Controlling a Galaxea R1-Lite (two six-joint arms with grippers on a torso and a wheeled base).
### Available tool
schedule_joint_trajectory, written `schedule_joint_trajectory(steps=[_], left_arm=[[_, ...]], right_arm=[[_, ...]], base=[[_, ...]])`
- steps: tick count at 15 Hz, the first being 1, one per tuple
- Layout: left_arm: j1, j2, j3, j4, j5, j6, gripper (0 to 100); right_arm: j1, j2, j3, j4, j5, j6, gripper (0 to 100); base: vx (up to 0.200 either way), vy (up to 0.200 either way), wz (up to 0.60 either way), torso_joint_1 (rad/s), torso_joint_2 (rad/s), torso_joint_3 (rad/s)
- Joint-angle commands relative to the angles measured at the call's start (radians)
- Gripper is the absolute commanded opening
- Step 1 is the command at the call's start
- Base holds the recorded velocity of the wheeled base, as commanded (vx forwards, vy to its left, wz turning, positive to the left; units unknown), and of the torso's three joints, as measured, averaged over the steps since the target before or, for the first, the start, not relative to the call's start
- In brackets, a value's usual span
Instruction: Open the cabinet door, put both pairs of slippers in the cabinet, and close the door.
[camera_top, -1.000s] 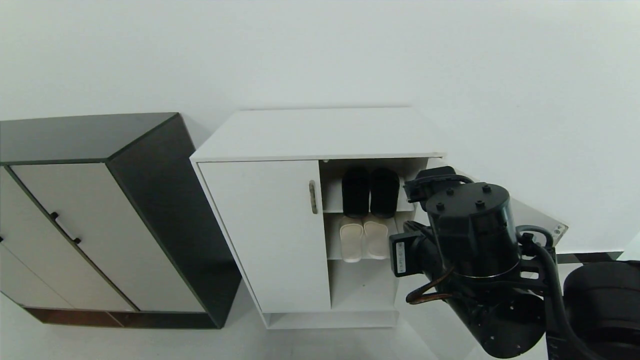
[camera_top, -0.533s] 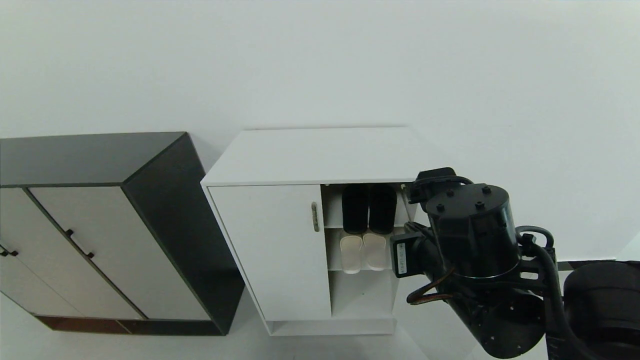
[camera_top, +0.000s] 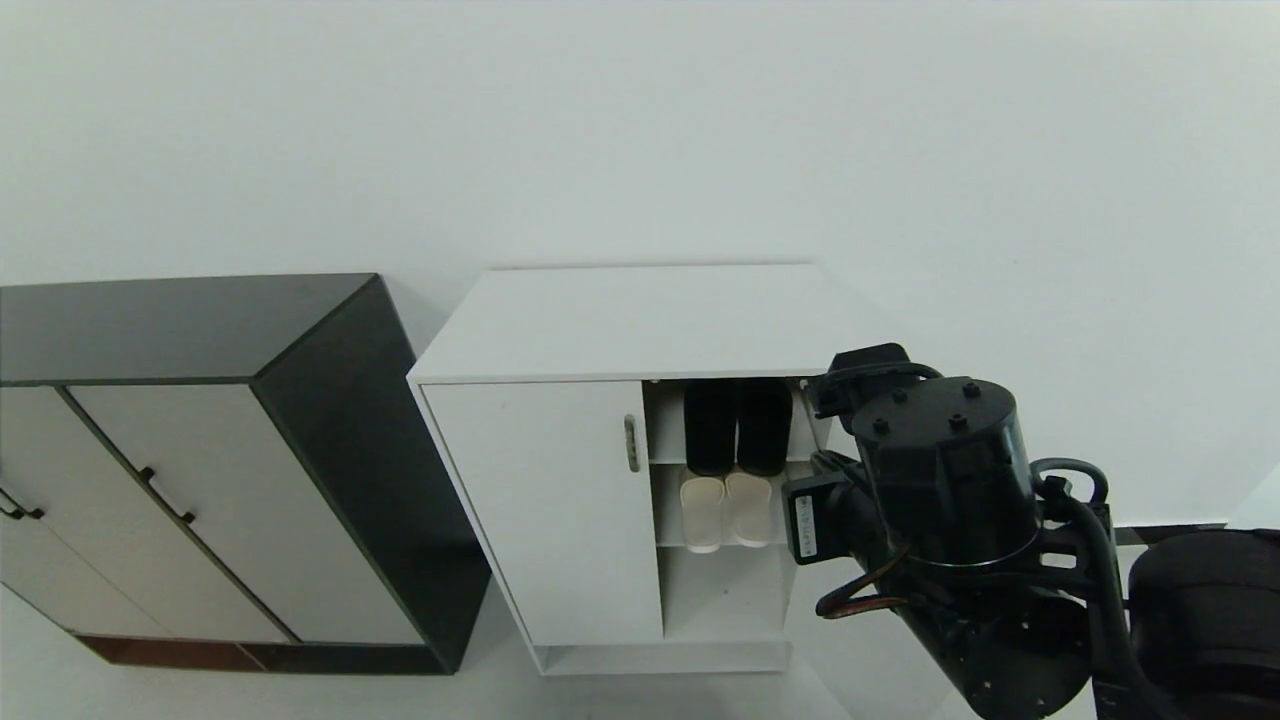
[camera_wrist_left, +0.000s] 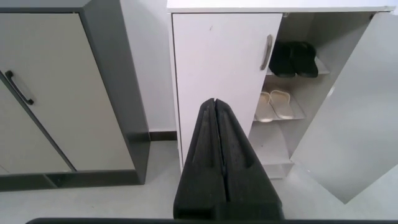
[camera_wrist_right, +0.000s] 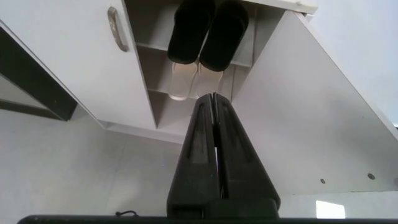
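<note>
Beside the right jaws, shut and empty, the open cabinet door (camera_wrist_right: 311, 124) is swung out on the right-arm side; black slippers (camera_wrist_right: 193, 28) and white slippers (camera_wrist_right: 183, 81) are shelved inside. The right arm is judged nearer for the closing push.

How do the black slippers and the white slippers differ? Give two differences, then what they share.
The black slippers are dark; the white slippers are pale. The black slippers sit on the upper shelf, the white slippers on the middle shelf. Both pairs lie side by side inside the open cabinet.
</note>
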Motion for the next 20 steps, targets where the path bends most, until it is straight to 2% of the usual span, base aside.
schedule_joint_trajectory(steps=[1,6,15,20], left_arm=[[0.0,0.001,0.0,-0.001,0.0,-0.001,0],[0.0,0.001,0.0,-0.001,0.0,-0.001,0],[0.0,0.001,0.0,-0.001,0.006,-0.005,0],[0.0,0.001,0.0,-0.001,0.006,-0.005,0]], right_arm=[[0.0,0.0,0.0,-0.001,0.0,-0.001,0],[0.0,0.001,0.0,-0.001,0.0,-0.004,0],[-0.011,0.001,0.0,-0.001,-0.002,-0.005,0],[-0.02,0.004,-0.001,-0.001,-0.002,-0.005,0]], base=[[0.0,0.0,-0.6,-0.002,0.0,0.002],[0.0,0.0,-0.6,0.006,0.0,-0.002],[0.0,0.0,0.0,0.0,0.0,0.0],[-0.2,0.0,0.0,0.0,0.0,-0.002]])
